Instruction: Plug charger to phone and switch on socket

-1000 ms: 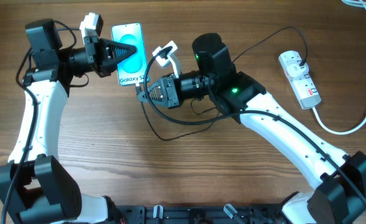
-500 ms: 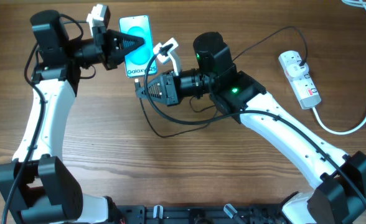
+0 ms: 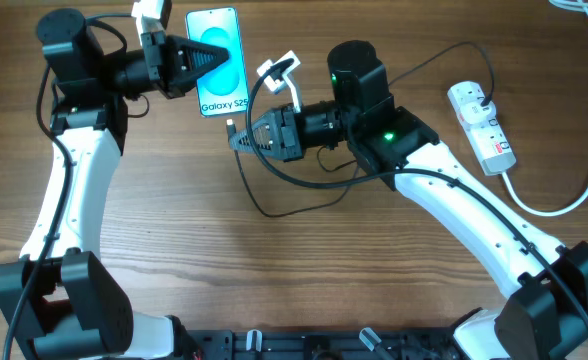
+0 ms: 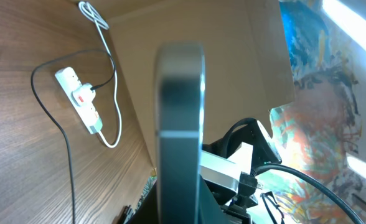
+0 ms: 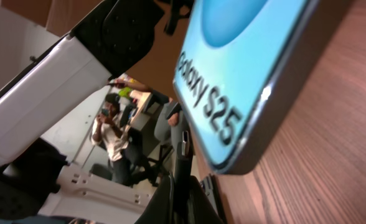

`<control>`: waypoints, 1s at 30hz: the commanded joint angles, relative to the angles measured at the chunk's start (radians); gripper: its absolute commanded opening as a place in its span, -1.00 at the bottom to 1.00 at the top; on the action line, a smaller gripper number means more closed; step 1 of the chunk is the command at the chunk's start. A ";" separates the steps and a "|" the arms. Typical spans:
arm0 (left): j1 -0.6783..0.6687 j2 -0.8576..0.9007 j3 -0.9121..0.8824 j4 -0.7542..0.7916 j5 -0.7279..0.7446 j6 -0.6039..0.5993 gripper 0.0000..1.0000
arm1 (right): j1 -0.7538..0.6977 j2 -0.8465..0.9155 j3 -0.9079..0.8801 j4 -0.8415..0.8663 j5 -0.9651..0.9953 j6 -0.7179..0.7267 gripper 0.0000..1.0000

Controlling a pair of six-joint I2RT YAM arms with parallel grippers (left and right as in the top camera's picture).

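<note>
While left tool [image 3: 206, 61] clamps phone [image 3: 226, 88], right tool [image 3: 236, 138] pinches charger [image 3: 274, 206] connector near phone's bottom edge.

The left arm [image 3: 67, 190] and the right arm [image 3: 474, 215] look the same. Each has 2 long white parts, smooth and rounded, joined by chunky black joints. A fat black drum [image 3: 357, 68] sits on the right arm, and 2 small green lights [image 3: 387, 136] glow on its black parts. Thin black cables [image 3: 44, 105] run along the arms. Each arm ends in a black pincer shaped like a pointed wedge: the left pincer [image 3: 214, 58] and the right pincer [image 3: 236, 140]. A small white box [image 3: 150, 14] sits on the left wrist, and another white box [image 3: 279, 72] on the right wrist. The bases [image 3: 79, 310] are black and blocky.
</note>
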State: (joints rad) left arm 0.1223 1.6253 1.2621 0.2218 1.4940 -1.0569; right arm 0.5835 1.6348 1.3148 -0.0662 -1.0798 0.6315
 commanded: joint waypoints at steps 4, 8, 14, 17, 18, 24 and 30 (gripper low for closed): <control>-0.043 -0.018 0.013 0.011 0.004 0.001 -0.92 | 0.000 0.011 0.005 0.013 -0.043 0.001 -0.91; -0.053 -0.018 0.013 0.011 0.004 -0.007 -0.92 | -0.001 0.011 0.005 0.013 -0.040 0.001 -0.91; -0.050 -0.018 0.013 0.012 0.004 -0.006 -0.92 | -0.021 0.011 0.005 0.013 -0.040 0.003 -0.91; -0.050 -0.018 0.013 0.016 -0.001 -0.007 -0.92 | -0.028 0.011 0.005 0.013 -0.040 0.005 -0.91; -0.050 -0.018 0.013 0.019 -0.003 -0.018 -0.92 | -0.027 0.011 0.005 0.013 -0.040 0.005 -0.91; -0.050 -0.018 0.013 0.172 -0.002 -0.135 -0.92 | -0.028 0.011 0.005 0.013 -0.040 0.004 -0.91; -0.050 -0.018 0.013 0.172 0.004 -0.128 -0.92 | -0.028 0.011 0.005 0.014 -0.045 0.003 -0.91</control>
State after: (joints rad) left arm 0.0719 1.6253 1.2621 0.3843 1.4868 -1.1732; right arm 0.5598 1.6348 1.3148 -0.0589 -1.1065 0.6315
